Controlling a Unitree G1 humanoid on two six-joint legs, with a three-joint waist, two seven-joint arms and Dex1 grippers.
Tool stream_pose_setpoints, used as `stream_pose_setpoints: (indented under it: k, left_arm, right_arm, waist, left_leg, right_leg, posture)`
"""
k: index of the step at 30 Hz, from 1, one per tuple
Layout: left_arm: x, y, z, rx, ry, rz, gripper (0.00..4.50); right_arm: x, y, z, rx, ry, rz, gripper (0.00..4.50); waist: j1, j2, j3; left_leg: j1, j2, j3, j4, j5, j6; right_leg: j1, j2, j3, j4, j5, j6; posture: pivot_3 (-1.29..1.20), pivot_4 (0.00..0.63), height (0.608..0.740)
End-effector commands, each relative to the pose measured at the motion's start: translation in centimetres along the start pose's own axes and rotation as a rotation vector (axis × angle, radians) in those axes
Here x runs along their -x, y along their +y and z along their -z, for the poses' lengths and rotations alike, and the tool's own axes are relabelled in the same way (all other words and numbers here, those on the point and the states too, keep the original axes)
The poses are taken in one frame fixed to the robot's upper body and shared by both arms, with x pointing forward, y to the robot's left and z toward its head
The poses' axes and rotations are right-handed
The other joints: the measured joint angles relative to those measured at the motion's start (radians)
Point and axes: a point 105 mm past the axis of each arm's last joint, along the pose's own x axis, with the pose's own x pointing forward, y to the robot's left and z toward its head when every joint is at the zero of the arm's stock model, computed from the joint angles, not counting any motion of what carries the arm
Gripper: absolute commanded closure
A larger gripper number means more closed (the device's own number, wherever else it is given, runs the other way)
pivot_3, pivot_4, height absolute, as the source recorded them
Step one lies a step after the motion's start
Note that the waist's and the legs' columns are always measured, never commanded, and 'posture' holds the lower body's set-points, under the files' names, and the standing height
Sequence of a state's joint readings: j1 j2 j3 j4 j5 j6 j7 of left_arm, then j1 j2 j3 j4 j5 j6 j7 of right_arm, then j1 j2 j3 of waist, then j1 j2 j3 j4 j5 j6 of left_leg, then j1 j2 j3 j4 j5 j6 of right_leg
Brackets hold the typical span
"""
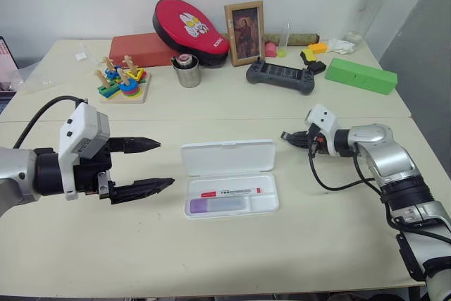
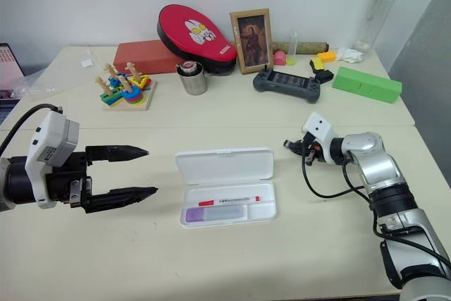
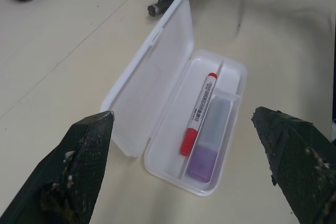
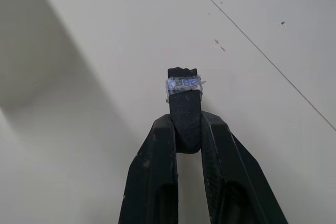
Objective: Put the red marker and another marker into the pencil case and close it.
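Jaws of the left gripper [image 1: 149, 166] gape wide, empty; right gripper [image 4: 184, 85] pinches a small black piece [image 4: 184, 80]; red marker [image 3: 198, 114] and lilac marker [image 3: 206, 141] lie in the open pencil case [image 1: 227, 157] on the worktop [image 1: 296, 237]; only closing remains.

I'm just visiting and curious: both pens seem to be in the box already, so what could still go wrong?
The pencil case is light and its lid is open; a push from the open left gripper might slide it instead of closing it. The red marker and lilac marker could jolt out. The right gripper is shut on a small black piece it might drop.
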State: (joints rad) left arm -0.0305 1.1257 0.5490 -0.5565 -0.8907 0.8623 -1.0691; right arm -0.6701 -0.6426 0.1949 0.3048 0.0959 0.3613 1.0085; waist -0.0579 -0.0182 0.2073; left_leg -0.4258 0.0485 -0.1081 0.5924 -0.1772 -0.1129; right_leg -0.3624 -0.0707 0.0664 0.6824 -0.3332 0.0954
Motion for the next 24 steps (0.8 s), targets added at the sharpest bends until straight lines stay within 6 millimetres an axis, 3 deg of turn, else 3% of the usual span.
stream_pose_setpoints:
  k: [1,8,15,20,24]
  left_arm:
    - [-0.1,-0.2,-0.6,-0.037,-0.02,0.007,0.0]
    - [-0.1,-0.3,-0.6,-0.035,-0.018,0.012,0.0]
    - [0.2,-0.6,-0.5,-0.022,-0.007,0.019,0.0]
    - [0.3,-1.8,0.1,-0.013,0.029,0.088,0.0]
    - [0.5,-2.8,0.4,-0.022,0.07,0.148,0.0]
  right_arm:
    - [1.7,-0.4,-0.5,0.026,-0.017,0.018,4.23]
    - [3.9,-0.7,-1.1,0.063,0.001,0.023,4.23]
    - [7.0,1.0,-2.4,0.141,0.012,-0.072,4.23]
    - [8.3,3.7,-3.3,0.185,0.009,-0.208,4.23]
    - [8.2,6.6,-5.0,0.196,-0.055,-0.323,4.23]
  waist:
    - [0.001,0.0,0.0]
    - [0.0,0.0,0.0]
    - [0.001,0.001,0.0]
    - [0.001,0.001,0.001]
    - [-0.001,0.001,0.001]
  left_leg:
    - [0.0,0.0,0.0,0.0,0.0,0.0]
    - [0.0,0.0,0.0,0.0,0.0,0.0]
    - [0.0,0.0,0.0,0.0,0.0,0.0]
    - [0.0,0.0,0.0,0.0,0.0,0.0]
    - [0.0,0.0,0.0,0.0,0.0,0.0]
  right_leg:
    - [0.0,0.0,0.0,0.0,0.0,0.0]
    - [0.0,0.0,0.0,0.0,0.0,0.0]
    - [0.0,0.0,0.0,0.0,0.0,0.0]
    - [0.0,0.0,0.0,0.0,0.0,0.0]
    - [0.0,0.0,0.001,0.0,0.0,0.0]
  posture:
    - [0.0,0.15,0.74]
    - [0.0,0.15,0.74]
    - [0.0,0.15,0.74]
    - [0.0,0.15,0.74]
    - [0.0,0.15,0.74]
